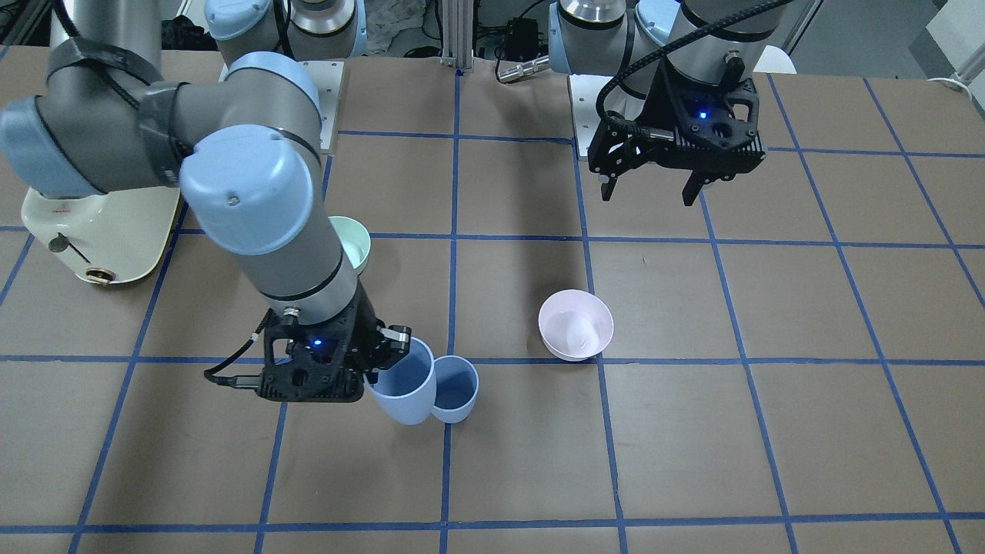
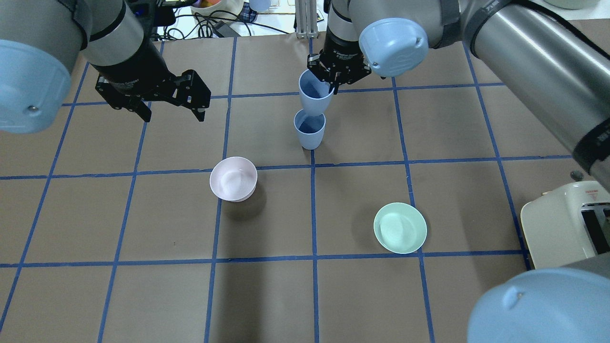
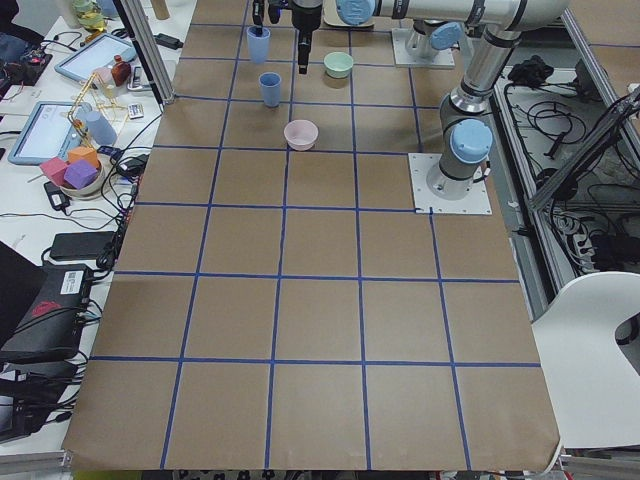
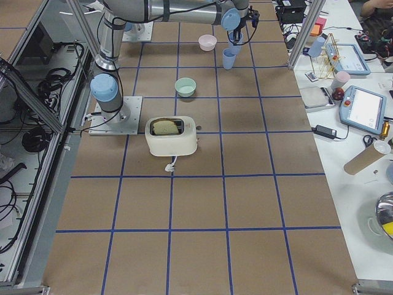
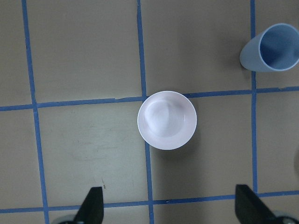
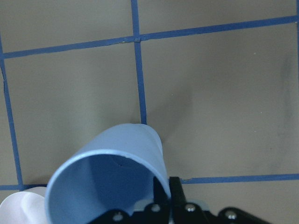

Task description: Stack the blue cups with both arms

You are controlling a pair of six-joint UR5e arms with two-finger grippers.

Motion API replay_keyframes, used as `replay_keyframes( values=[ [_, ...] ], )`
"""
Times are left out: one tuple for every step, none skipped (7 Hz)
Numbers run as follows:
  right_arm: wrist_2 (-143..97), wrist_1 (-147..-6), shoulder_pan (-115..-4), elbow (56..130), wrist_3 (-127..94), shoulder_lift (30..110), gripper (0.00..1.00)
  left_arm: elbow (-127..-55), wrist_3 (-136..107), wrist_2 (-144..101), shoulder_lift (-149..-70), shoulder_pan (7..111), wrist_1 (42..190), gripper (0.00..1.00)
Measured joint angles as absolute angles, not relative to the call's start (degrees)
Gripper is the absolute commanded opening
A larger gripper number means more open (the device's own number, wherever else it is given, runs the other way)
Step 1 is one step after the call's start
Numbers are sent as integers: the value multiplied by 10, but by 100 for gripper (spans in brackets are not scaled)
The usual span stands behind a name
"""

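Observation:
My right gripper (image 2: 333,83) is shut on the rim of one blue cup (image 2: 315,95) and holds it tilted, off the table. The held cup also shows in the front view (image 1: 404,385) and fills the bottom of the right wrist view (image 6: 112,172). The second blue cup (image 2: 310,129) stands upright on the table right beside and below the held one; it also shows in the front view (image 1: 455,388) and the left wrist view (image 5: 273,47). My left gripper (image 2: 173,116) is open and empty, hovering high above the table.
A pale pink bowl (image 2: 233,178) sits near the middle, below my left gripper (image 5: 169,207). A mint-green bowl (image 2: 400,227) lies nearer the robot on its right. A cream toaster (image 2: 567,224) stands at the right edge.

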State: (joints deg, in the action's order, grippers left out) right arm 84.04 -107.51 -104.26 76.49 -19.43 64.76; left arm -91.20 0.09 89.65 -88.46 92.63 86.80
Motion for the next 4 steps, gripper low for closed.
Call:
replay_keyframes(
  values=[
    [841,-1076,-1051,765,-202,644,0,-912,1,896,-885,926,868,100],
    [842,-1078,-1055,765,-205,640,0,-912,1,896,-885,926,868,100],
    [844,-1079,-1056,765,-206,638,0,-912,1,896,-885,925,868,100],
    [846,-1078,-1056,767,-207,637,0,-912,1,896,-885,925,868,100]
  ],
)
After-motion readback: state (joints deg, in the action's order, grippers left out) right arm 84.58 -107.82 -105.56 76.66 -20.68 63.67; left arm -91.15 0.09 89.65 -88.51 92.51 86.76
